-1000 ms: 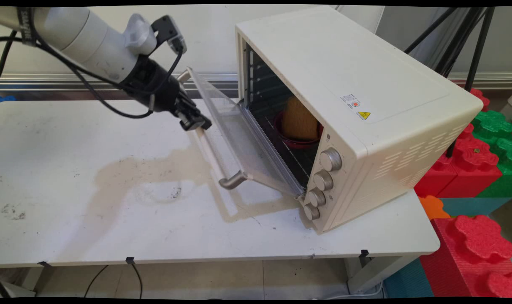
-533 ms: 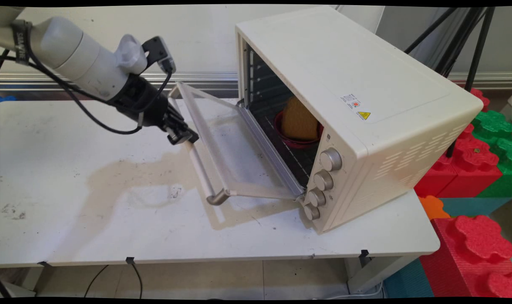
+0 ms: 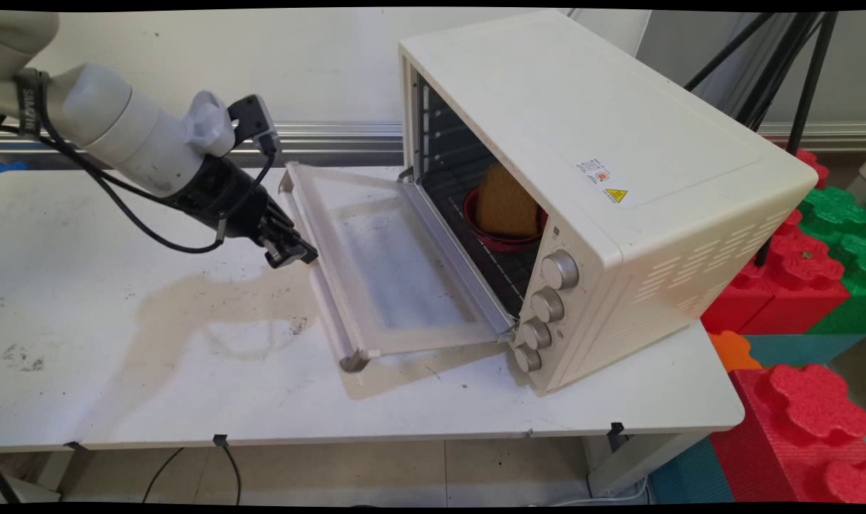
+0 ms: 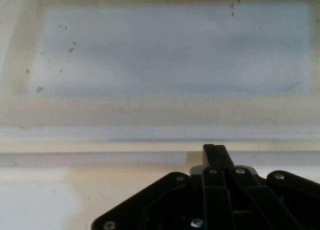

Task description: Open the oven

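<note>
Cream toaster oven (image 3: 597, 178), glass door (image 3: 390, 271) folded down.

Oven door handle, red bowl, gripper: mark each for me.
oven door handle (image 3: 327, 307): main view, middle of the bar along the door's outer edge.
red bowl (image 3: 500, 239): main view, front rim, inside the oven.
gripper (image 3: 295, 253): main view, at its fingertips.

A cream toaster oven (image 3: 604, 178) stands on the right part of the white table (image 3: 118, 371), its glass door (image 3: 386, 264) swung down nearly flat with the handle bar (image 3: 325, 300) along the outer edge, and a tan bread-like piece (image 3: 504, 203) in a red bowl (image 3: 493, 235) sits on the rack inside.
</note>
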